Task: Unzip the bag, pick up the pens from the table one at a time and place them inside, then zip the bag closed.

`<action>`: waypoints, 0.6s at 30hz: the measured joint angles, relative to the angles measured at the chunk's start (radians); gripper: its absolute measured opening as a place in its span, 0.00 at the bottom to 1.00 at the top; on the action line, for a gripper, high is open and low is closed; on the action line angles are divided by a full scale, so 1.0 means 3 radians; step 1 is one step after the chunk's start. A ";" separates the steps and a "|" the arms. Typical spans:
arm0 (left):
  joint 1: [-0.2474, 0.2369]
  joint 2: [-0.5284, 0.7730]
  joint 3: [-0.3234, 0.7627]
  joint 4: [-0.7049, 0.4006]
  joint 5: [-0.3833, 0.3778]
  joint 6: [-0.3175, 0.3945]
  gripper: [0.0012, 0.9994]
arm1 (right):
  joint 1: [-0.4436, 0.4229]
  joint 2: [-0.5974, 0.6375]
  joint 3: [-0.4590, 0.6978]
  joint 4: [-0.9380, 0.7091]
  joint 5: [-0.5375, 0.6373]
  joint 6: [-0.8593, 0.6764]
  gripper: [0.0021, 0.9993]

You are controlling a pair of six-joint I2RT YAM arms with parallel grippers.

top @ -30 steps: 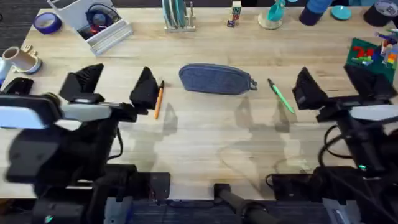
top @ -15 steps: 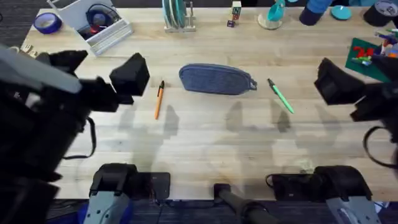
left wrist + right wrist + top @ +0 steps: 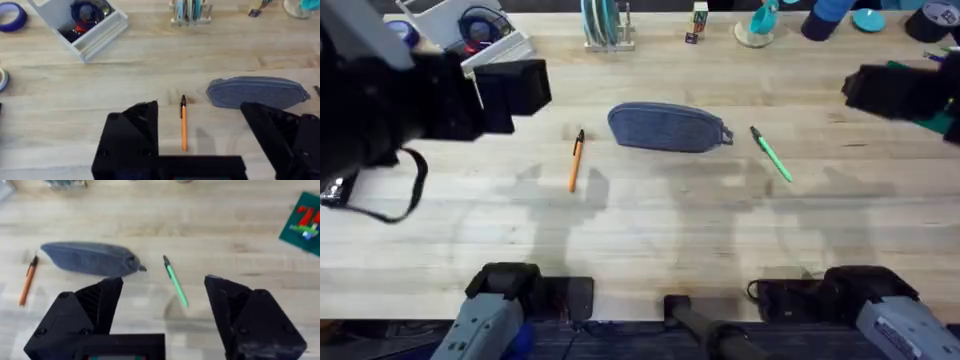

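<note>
White tray (image 3: 97, 35), purple tape roll (image 3: 11, 10)

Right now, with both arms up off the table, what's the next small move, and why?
Probably bring the open right gripper down toward the pull tab at the bag's right end, since the bag looks zipped shut and both the orange pen and green pen lie outside on the table.

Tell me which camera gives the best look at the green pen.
The right wrist view: the green pen lies whole between the right end effector's open fingers. The overhead view shows it smaller, right of the bag. The left wrist view catches at most a sliver.
</note>
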 joint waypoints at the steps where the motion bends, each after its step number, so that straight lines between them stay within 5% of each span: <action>1: 0.0001 0.0098 0.0087 -0.0081 0.0001 0.0000 0.99 | 0.0000 0.0106 0.0093 -0.0078 -0.0012 0.0001 1.00; 10: 0.0000 0.0781 0.0390 -0.0289 0.0101 0.0000 0.99 | 0.0000 0.0849 0.0391 -0.0356 -0.0038 0.0001 1.00; 18: 0.0000 0.1196 0.0390 -0.0235 0.0120 0.0000 0.99 | 0.0000 0.1033 0.0391 -0.0332 -0.0038 0.0001 1.00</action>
